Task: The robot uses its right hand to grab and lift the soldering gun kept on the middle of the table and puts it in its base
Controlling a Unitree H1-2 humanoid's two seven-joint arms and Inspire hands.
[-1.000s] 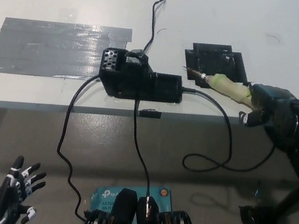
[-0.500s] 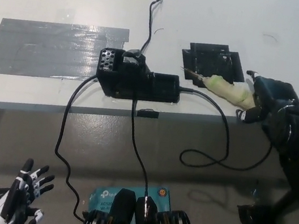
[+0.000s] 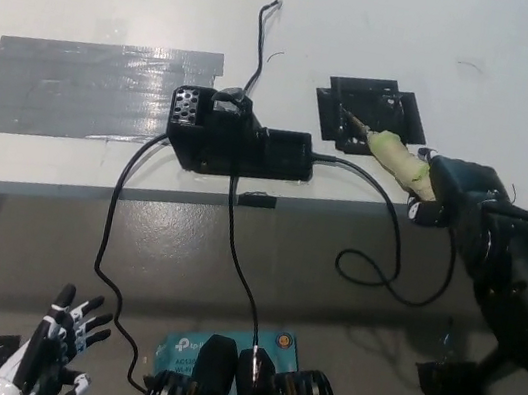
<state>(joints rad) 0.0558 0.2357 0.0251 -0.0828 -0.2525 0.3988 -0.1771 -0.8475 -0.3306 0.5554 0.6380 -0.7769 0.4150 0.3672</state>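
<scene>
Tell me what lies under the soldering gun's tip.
The soldering gun, held in the right robot hand, points its tip over the black base on the white table. Whether the tip touches the base cannot be seen.

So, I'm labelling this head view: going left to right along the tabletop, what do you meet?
Grey tape patch → black soldering station → black base → soldering gun → black right hand holding the gun. The white left hand rests open below the table.
</scene>
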